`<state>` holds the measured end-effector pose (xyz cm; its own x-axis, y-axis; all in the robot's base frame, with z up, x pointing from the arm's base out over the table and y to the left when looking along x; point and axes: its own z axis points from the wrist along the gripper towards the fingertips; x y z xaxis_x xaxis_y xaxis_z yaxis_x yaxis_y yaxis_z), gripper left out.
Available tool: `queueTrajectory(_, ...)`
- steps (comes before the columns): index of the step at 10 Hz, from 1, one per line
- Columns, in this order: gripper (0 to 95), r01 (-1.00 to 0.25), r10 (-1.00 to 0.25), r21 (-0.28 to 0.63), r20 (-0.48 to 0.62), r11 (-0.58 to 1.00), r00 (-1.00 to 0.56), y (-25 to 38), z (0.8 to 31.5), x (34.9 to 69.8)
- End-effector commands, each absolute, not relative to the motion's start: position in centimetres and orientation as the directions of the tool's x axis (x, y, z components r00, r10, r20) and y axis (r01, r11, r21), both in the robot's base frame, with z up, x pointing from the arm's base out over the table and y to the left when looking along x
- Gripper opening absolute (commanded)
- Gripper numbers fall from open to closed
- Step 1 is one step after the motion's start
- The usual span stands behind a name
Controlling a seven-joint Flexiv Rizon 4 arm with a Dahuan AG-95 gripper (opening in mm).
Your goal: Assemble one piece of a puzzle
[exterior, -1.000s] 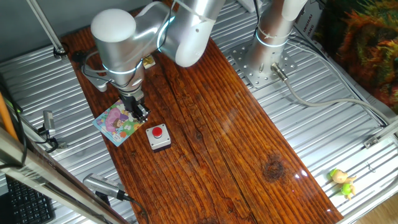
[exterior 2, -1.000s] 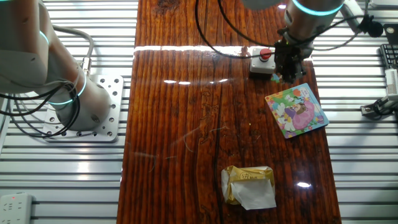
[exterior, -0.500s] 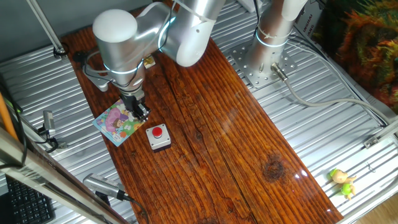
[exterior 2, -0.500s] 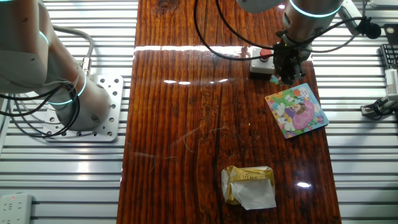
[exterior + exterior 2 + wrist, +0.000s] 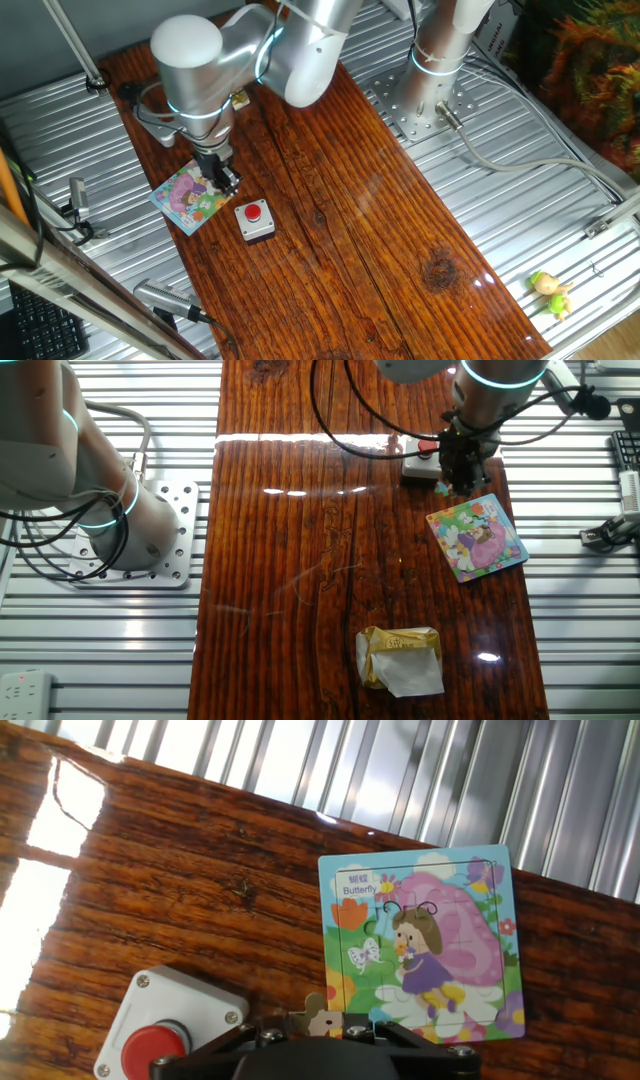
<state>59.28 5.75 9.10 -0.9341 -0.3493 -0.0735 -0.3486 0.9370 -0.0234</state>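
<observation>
Fingers of the gripper [image 5: 318,1020] pinch the piece [image 5: 318,1013] just off the near edge of the puzzle [image 5: 425,942], which lies flat on the wooden table [image 5: 340,200] beside a grey button box [image 5: 254,220].

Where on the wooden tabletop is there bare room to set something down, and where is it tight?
Free: the wide wood stretch between the grey box and the crumpled gold wrapper, and the far end past the dark knot. Crowded: the corner where the puzzle, the grey box and the gripper sit close together.
</observation>
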Motion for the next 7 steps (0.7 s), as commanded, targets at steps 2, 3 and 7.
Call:
queueTrajectory(2,0.0,-0.329,-0.332,-0.049,-0.070,0.943,-0.941,5.79,9.11,59.42)
queueTrajectory(3,0.0,-0.321,-0.324,-0.049,-0.077,0.946,-0.943,5.79,9.11,59.42)
queueTrajectory(7,0.0,-0.267,-0.274,-0.073,-0.104,0.961,-0.956,5.79,9.11,59.42)
